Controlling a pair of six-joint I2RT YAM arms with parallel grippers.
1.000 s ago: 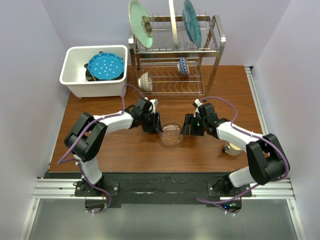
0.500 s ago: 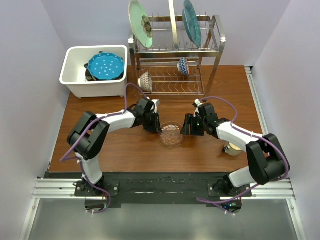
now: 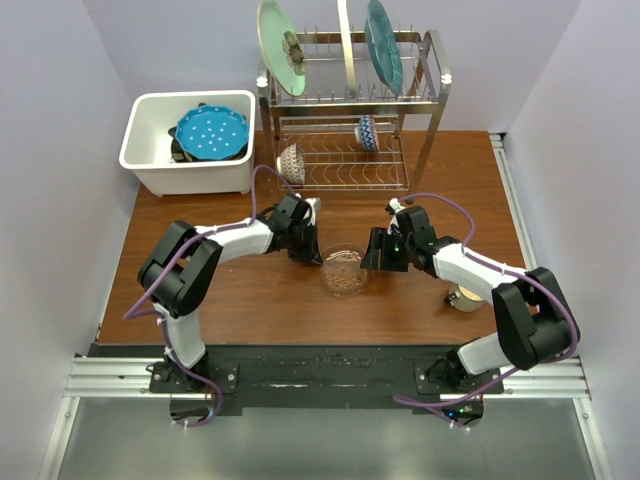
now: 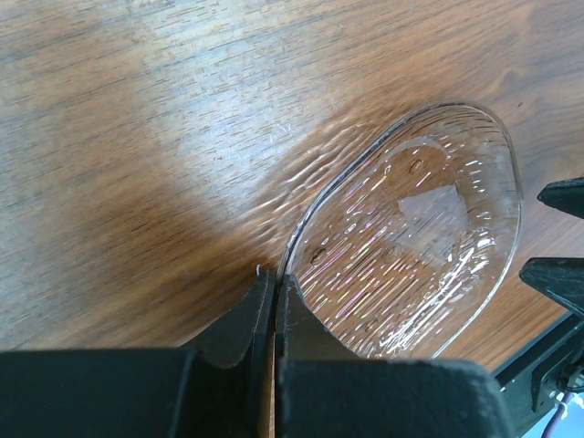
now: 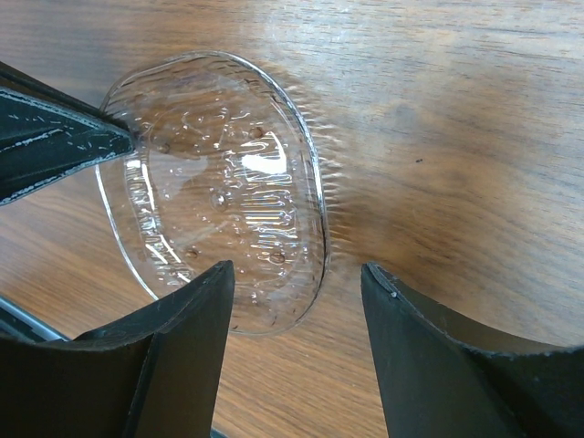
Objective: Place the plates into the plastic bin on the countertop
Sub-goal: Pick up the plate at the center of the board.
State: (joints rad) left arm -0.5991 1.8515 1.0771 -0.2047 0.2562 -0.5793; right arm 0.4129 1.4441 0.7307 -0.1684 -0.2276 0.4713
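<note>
A clear glass plate point(image 3: 343, 270) lies at the middle of the wooden table. It shows in the left wrist view point(image 4: 420, 237) and in the right wrist view point(image 5: 219, 182). My left gripper point(image 3: 314, 252) point(image 4: 276, 274) is shut on the plate's left rim. My right gripper point(image 3: 372, 256) point(image 5: 297, 274) is open, its jaws on either side of the plate's right rim without touching it. The white plastic bin point(image 3: 140, 130) stands at the far left and holds a blue dotted plate point(image 3: 212, 130) on top of darker plates.
A two-tier steel rack point(image 3: 430, 90) stands at the back. Its upper tier holds a pale green flower plate point(image 3: 275, 45), a cream plate point(image 3: 346, 40) and a teal plate point(image 3: 383, 45), all on edge. Two small bowls point(image 3: 291, 162) point(image 3: 367, 130) sit below. A small round object point(image 3: 462, 297) lies by the right arm.
My left arm has shifted slightly towards the back and has now shut on the clear plate's rim. The right arm and the plate have barely moved.
</note>
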